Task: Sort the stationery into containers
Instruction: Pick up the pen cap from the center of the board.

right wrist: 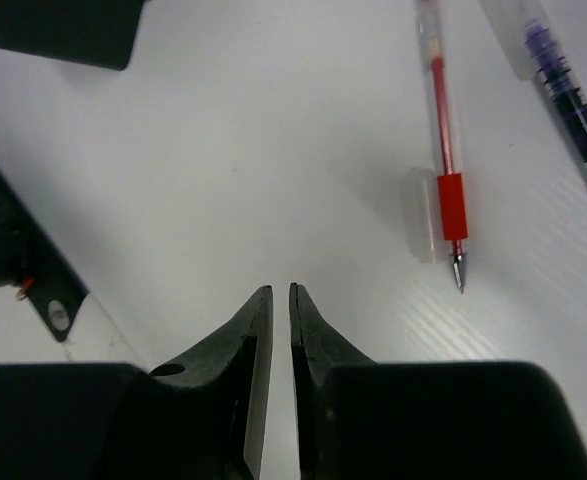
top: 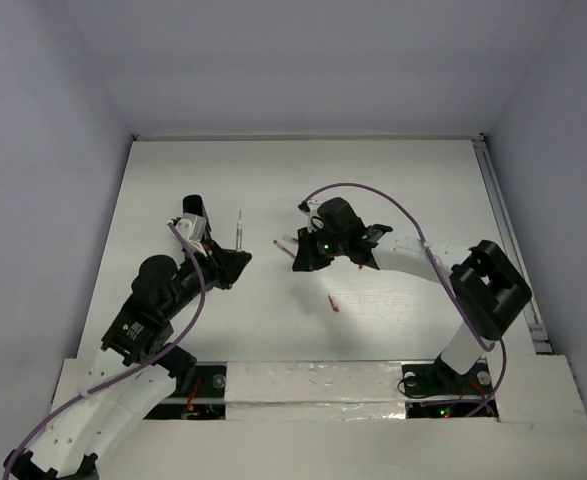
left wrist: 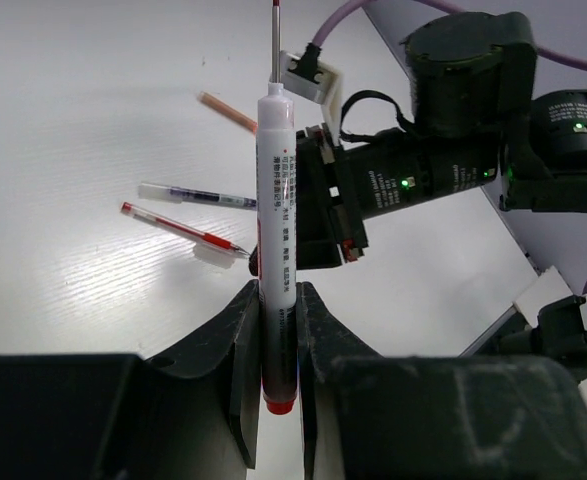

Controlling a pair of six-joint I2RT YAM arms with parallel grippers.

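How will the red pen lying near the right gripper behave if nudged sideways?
The red pen looks round and smooth, lying flat on the table, so a sideways nudge probably rolls it. Thin and straight, it is likely stiff and light. Its red grip sleeve looks rubbery, probably the least slippery pinch spot.

held pen (left wrist: 276, 200): in left gripper (left wrist: 278, 298)
loose pens (right wrist: 443, 150): side by side on table (right wrist: 173, 150), ahead of right gripper (right wrist: 281, 295)
scrap (top: 333, 303): nearer, on table

The arms (top: 153, 300) have black joints (top: 490, 283) and white links (top: 413, 258). Purple cables (top: 373, 188) loop along them. A green light (top: 326, 245) glows behind the right pincer (right wrist: 281, 292).
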